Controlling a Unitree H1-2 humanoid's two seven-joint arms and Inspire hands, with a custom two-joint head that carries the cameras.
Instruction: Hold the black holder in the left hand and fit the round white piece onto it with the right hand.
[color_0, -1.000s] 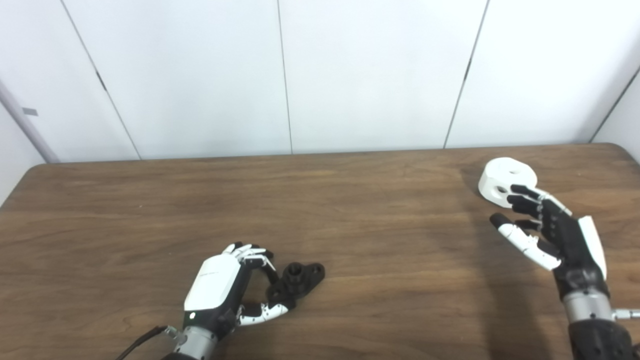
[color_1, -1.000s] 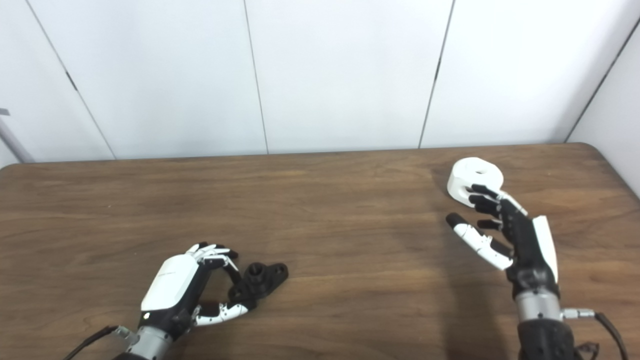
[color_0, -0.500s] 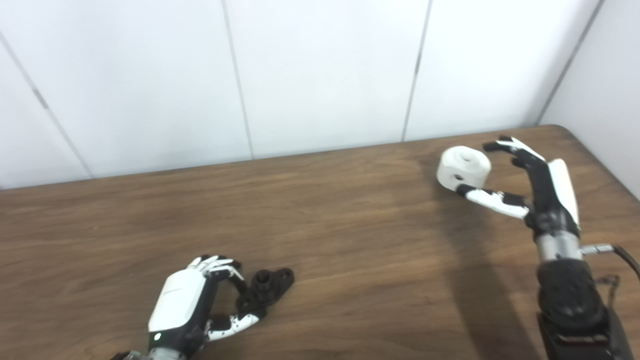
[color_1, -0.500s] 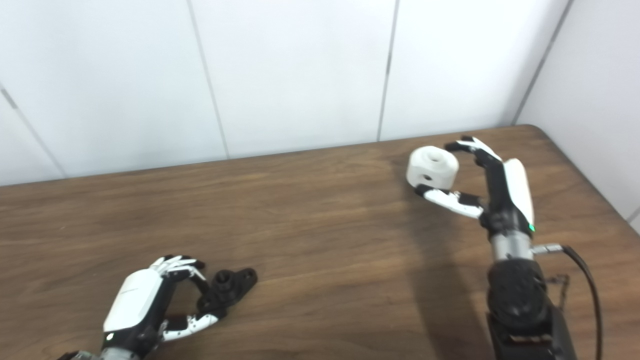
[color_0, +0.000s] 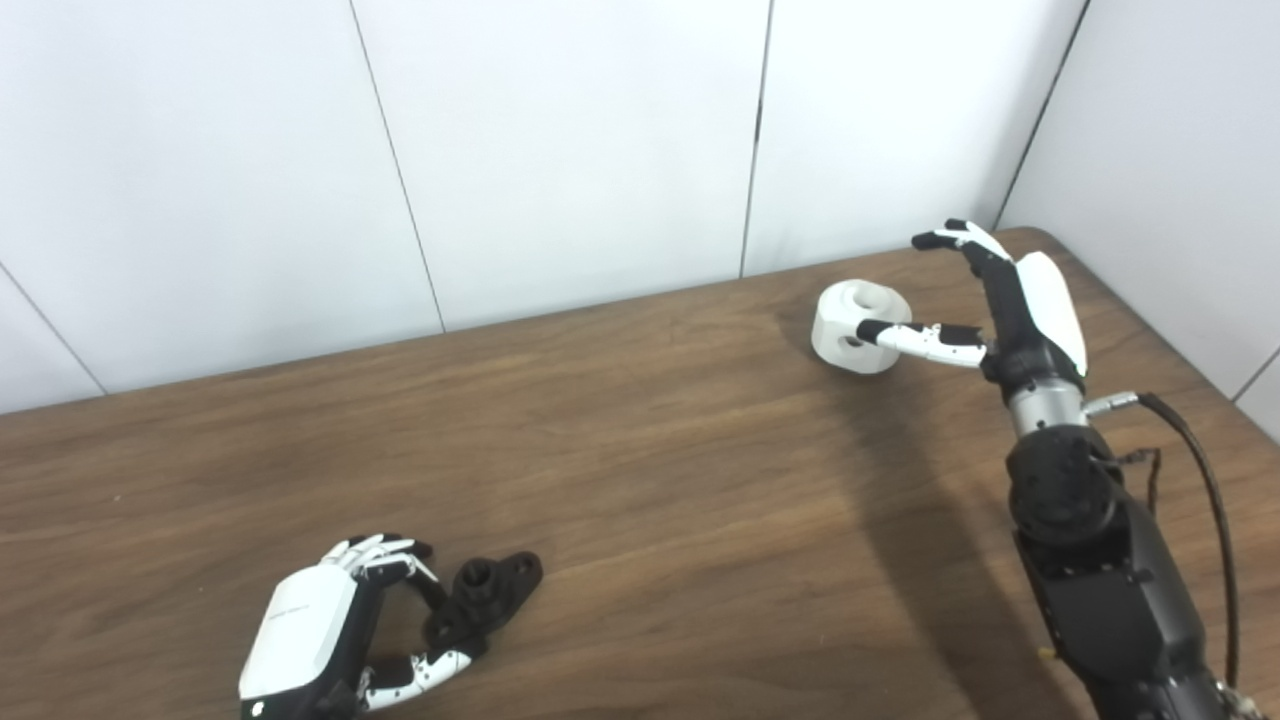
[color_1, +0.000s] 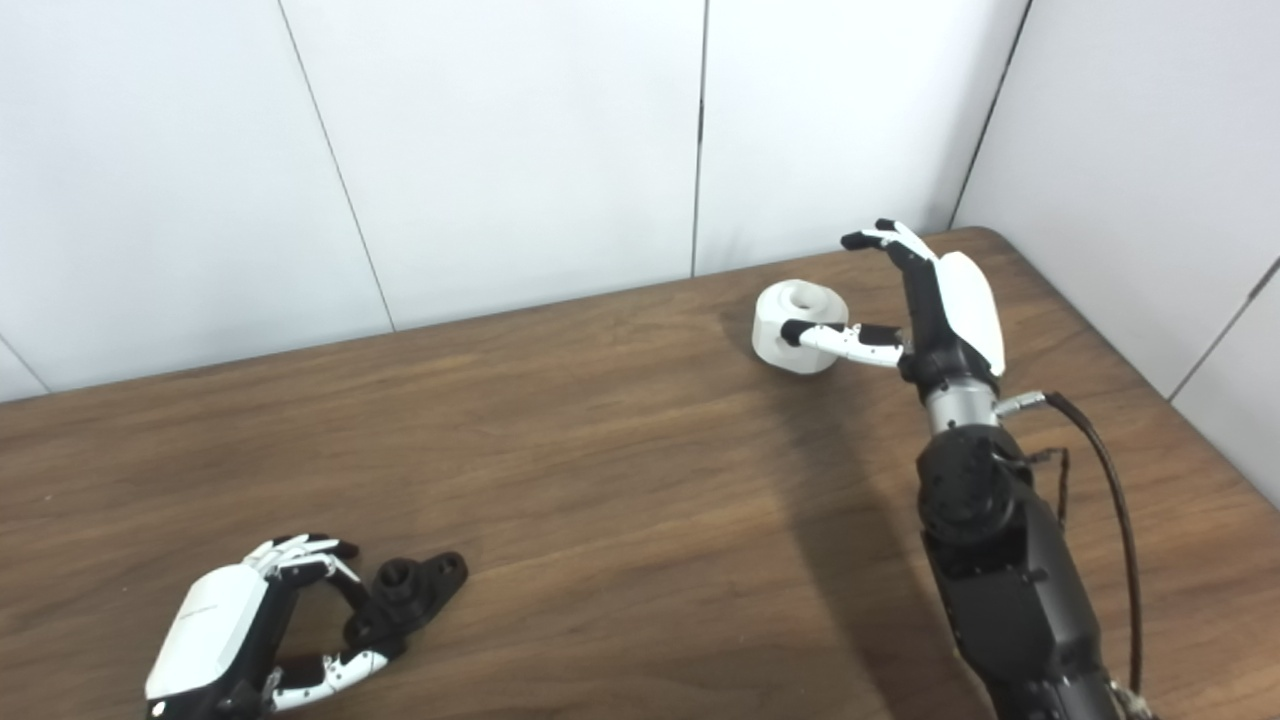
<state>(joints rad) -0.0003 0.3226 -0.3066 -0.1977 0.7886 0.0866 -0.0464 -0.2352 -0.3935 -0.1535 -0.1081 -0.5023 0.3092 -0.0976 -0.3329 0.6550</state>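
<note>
Brown wood-grain table (color_0: 640, 450) w/ white panelled wall (color_0: 560, 140) behind. Left hand (color_0: 320, 640), white-backed w/ black fingers, sits at near left edge of table; its fingers curl over and its thumb reaches under one end of the black plastic holder (color_0: 487, 600), a flat lobed bracket w/ a short round boss on top. Holder lies on the wood, far end sticking out toward centre; fingers & thumb are at its near end, but can't tell if they actually clamp it or just touch. Right hand (color_0: 985, 300) is at far right, near the wall corner, arm coming up from bottom right w/ a black cable (color_0: 1205, 500) trailing beside it. Hand is spread wide: fingers arch up and over, tips above and behind, thumb stretched out across the front of the round white plastic piece (color_0: 858, 326), a squat cylinder w/ a hole in top and a hole in its side. Thumb tip is at the piece's side; fingers are apart from it. Piece rests on the table, well apart from holder.
</note>
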